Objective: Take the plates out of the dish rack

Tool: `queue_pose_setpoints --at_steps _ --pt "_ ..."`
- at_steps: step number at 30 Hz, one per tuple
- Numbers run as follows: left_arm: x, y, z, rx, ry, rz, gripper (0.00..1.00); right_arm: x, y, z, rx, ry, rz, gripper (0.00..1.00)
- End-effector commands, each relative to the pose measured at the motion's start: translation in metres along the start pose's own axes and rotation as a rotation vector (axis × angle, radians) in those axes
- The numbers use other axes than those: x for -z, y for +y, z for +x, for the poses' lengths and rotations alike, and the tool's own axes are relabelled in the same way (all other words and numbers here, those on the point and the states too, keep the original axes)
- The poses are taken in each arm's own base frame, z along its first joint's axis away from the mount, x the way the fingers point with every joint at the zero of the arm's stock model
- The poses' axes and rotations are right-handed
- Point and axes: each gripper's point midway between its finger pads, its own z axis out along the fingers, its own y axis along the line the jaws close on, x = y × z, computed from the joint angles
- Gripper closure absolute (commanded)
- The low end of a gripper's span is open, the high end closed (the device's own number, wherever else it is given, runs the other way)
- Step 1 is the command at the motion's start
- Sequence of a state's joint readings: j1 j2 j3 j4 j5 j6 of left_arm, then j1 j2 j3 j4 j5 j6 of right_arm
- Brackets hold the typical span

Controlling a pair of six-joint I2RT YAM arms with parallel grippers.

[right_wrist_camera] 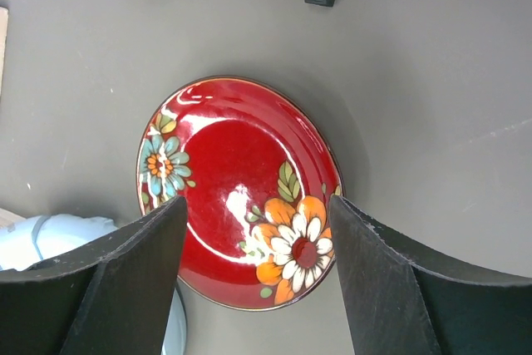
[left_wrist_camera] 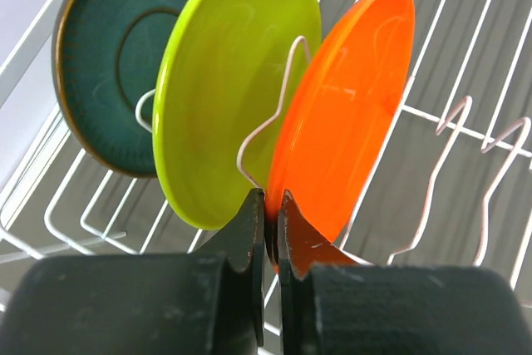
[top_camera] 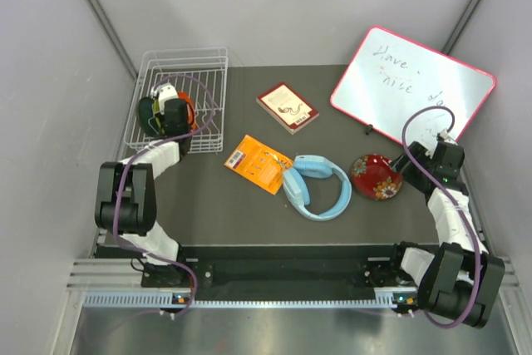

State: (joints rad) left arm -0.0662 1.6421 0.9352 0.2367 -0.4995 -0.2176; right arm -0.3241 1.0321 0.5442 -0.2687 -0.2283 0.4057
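Lime plate [left_wrist_camera: 237,81], left-wrist and top views

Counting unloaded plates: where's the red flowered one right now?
In the top view, the red flowered plate lies on the table, right side, just right of the blue headphones, in front of the whiteboard, below the open right claw.

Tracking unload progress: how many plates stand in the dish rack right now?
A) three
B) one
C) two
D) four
A: the teal plate, lime plate and orange plate stand upright between the dish rack prongs.
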Motion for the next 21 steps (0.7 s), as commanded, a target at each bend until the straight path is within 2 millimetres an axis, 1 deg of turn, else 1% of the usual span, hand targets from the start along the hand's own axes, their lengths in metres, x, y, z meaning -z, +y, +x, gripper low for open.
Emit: queue_pose_setpoints --at_steps 1,3,4,6,7,8,10,11,14,15,16,18,19,20,21 --pt "0.011 -0.003 -0.023 0.044 -0.083 0.025 1.00 0.001 0.006 -0.015 0.022 -0.055 -0.031 0.31" --pt "0.015 0.002 -0.028 0.033 -0.104 0.003 1.00 0.002 0.007 -0.014 0.023 -0.052 -0.038 0.30" --pt "0.018 0.006 -0.035 0.040 -0.129 -0.025 1.00 0.002 0.008 -0.014 0.023 -0.051 -0.039 0.30" --pt "0.023 0.009 -0.040 0.023 -0.151 -0.056 1.00 0.004 0.008 -0.014 0.027 -0.054 -0.040 0.29" --pt "0.028 0.007 -0.045 0.024 -0.170 -0.063 1.00 0.006 0.008 -0.015 0.035 -0.058 -0.040 0.29" --pt "0.031 0.013 -0.052 0.031 -0.197 -0.105 1.00 0.006 0.008 -0.014 0.040 -0.057 -0.038 0.28" --pt "0.041 0.012 -0.061 0.025 -0.233 -0.124 1.00 0.012 0.009 -0.017 0.046 -0.071 -0.039 0.25" --pt "0.045 0.016 -0.068 0.032 -0.261 -0.159 1.00 0.013 0.010 -0.018 0.048 -0.076 -0.039 0.24" --pt "0.061 0.015 -0.081 0.018 -0.303 -0.181 1.00 0.023 0.014 -0.025 0.060 -0.104 -0.045 0.13" --pt "0.067 0.020 -0.084 0.017 -0.312 -0.212 1.00 0.029 0.016 -0.028 0.064 -0.120 -0.050 0.08" --pt "0.077 0.018 -0.092 0.030 -0.333 -0.199 1.00 0.031 0.018 -0.029 0.071 -0.124 -0.056 0.07" --pt "0.085 0.016 -0.092 0.025 -0.321 -0.178 1.00 0.041 0.025 -0.035 0.082 -0.149 -0.076 0.06" --pt "0.096 0.014 -0.099 0.046 -0.327 -0.153 1.00 0.044 0.027 -0.035 0.082 -0.154 -0.083 0.05" --pt "0.101 0.009 -0.106 0.058 -0.322 -0.122 1.00 0.047 0.030 -0.036 0.089 -0.163 -0.097 0.07" --pt "0.105 -0.005 -0.106 0.058 -0.297 -0.028 1.00 0.052 0.039 -0.038 0.101 -0.177 -0.142 0.09"
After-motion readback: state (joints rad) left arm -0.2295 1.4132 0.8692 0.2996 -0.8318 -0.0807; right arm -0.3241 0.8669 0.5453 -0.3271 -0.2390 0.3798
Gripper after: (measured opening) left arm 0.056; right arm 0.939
